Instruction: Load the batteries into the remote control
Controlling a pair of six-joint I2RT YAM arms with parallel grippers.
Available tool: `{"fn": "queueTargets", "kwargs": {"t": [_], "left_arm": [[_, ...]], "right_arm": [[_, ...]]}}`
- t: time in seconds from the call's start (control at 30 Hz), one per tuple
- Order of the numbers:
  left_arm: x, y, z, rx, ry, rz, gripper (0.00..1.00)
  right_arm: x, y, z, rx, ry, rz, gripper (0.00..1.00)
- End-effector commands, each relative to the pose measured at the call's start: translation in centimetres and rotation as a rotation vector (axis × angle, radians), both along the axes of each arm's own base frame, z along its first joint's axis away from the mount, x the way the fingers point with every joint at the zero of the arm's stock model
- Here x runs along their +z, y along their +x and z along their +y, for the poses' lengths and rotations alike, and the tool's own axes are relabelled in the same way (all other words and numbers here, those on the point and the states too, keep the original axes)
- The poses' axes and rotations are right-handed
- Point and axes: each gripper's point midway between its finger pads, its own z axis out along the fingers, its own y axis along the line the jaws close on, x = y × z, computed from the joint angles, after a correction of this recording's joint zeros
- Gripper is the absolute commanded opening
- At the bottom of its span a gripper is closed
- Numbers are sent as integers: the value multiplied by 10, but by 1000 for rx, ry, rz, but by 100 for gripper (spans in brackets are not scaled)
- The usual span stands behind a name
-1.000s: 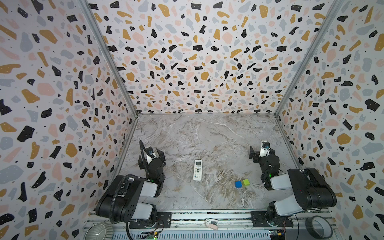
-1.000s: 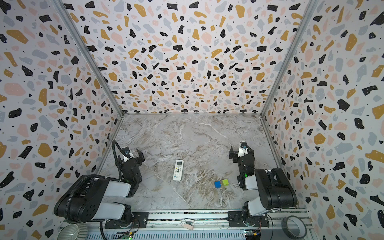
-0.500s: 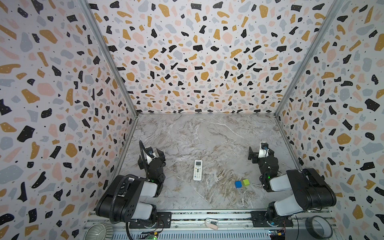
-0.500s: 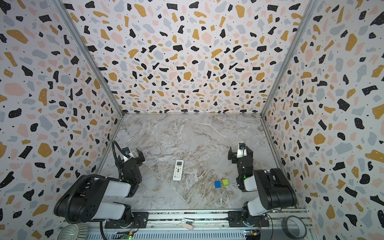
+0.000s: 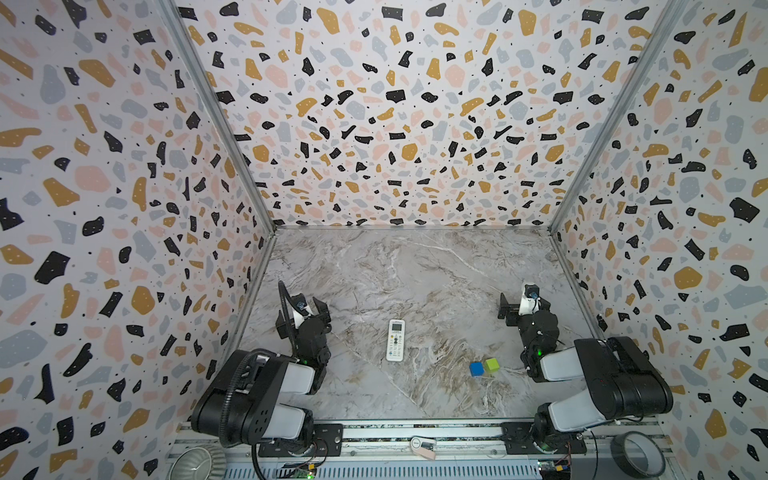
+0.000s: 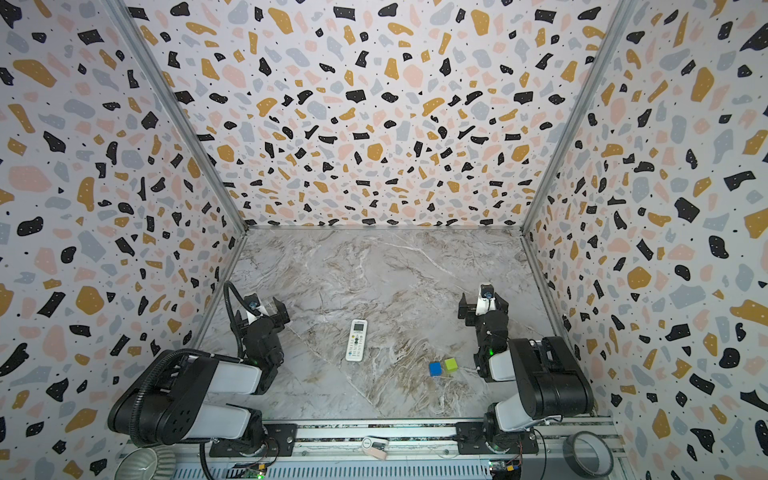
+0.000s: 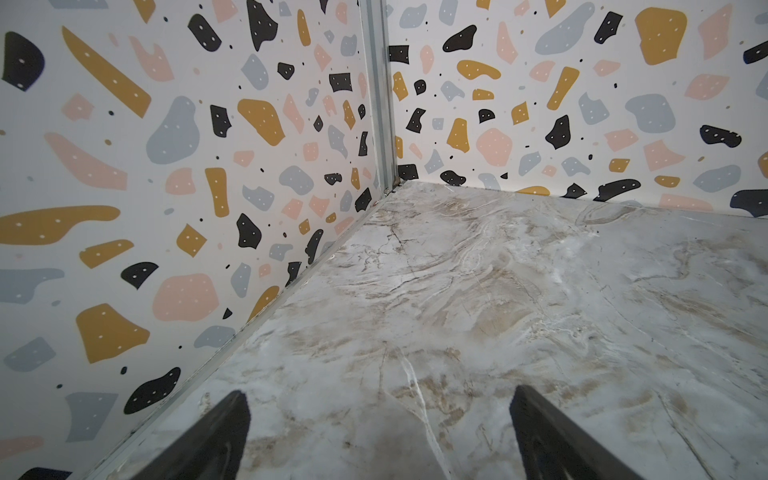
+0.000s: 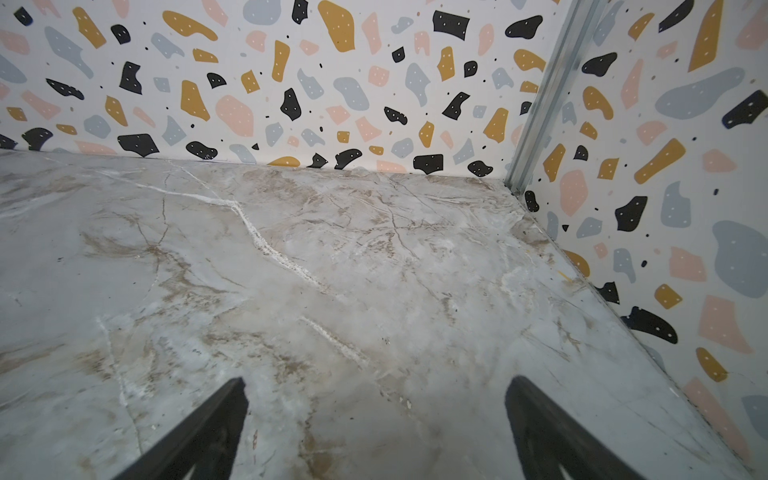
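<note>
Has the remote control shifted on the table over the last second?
No. The remote control lies in the same spot and at the same angle relative to the blue cube and the green cube.

Left hand (image 7: pixel 378 397) agape over marble tabletop (image 7: pixel 478 291)

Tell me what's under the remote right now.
The remote lies flat, buttons up, on the table. Nothing sticks out from beneath it. Its back faces down and cannot be seen. No batteries show in any view.
</note>
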Motion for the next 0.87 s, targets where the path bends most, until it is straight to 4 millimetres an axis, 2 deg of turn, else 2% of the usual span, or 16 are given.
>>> {"fn": "queueTargets", "kwargs": {"t": [0.0, 0.13, 0.27, 0.4, 0.83], "left_arm": [[17, 3, 1, 5, -18, -74, 99], [17, 3, 1, 5, -18, -74, 99], [17, 3, 1, 5, -18, -73, 99], [17, 4, 1, 5, -18, -74, 99], [17, 3, 1, 4, -18, -73, 100]], "right_arm": [[10, 6, 6, 41, 4, -22, 99], [10, 6, 5, 41, 3, -24, 99], [15, -3, 9, 10, -33, -67, 99], [11, 4, 0, -10, -1, -34, 99], [11, 5, 1, 5, 5, -30, 99]]}}
